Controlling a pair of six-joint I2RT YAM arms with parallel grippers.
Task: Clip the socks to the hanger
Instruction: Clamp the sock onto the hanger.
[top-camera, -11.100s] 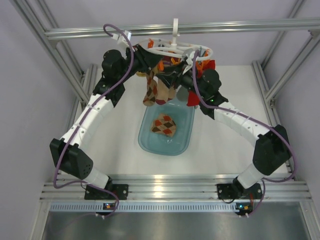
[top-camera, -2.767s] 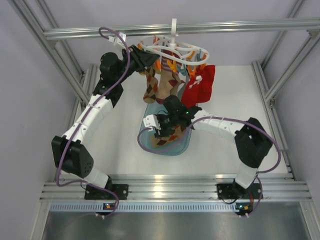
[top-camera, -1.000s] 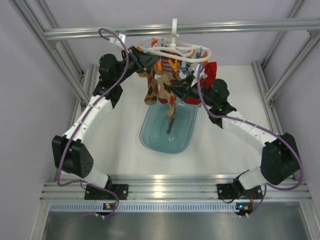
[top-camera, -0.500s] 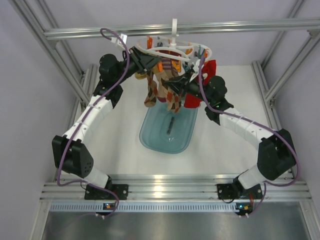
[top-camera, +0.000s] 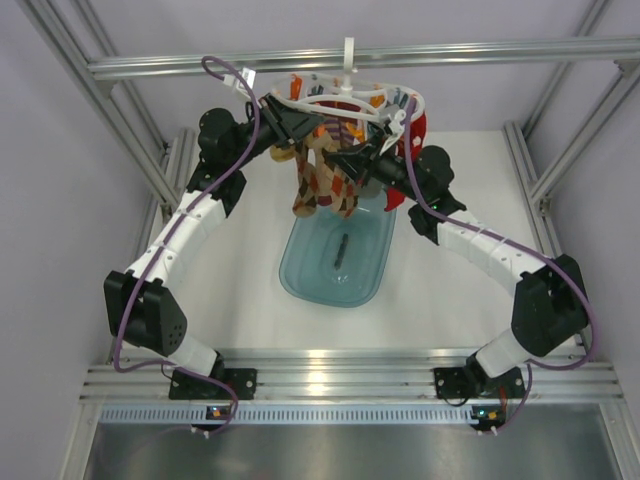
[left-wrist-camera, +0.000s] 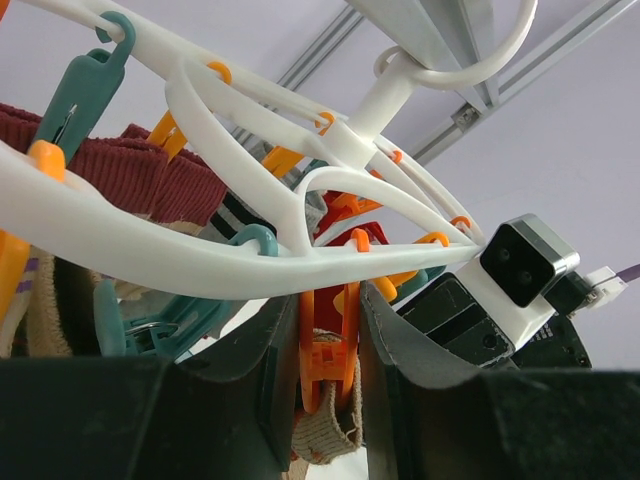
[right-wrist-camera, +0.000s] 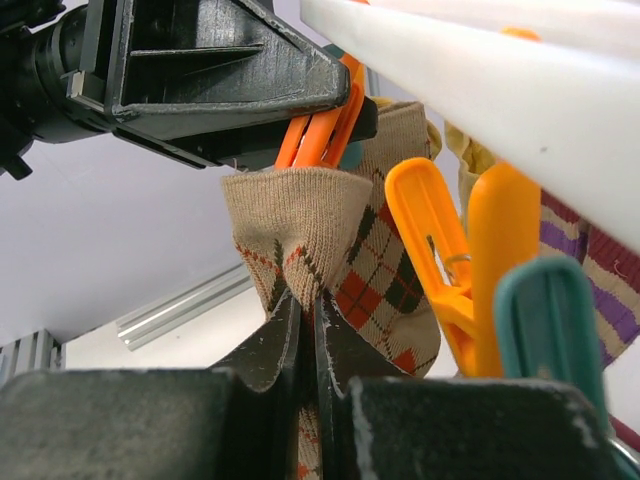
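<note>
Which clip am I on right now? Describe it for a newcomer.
Find the white round plastic hanger hooked on the aluminium top bar. On its left side, one orange plastic clip is pinched between the left arm's black fingers. No other clip is held, and a tan argyle sock cuff sits at its tip.

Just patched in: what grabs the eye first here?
The white hanger at top centre, hung with socks. Under its ring the left pincer squeezes an orange clip, and the right pincer pinches an argyle sock just beneath it.
</note>
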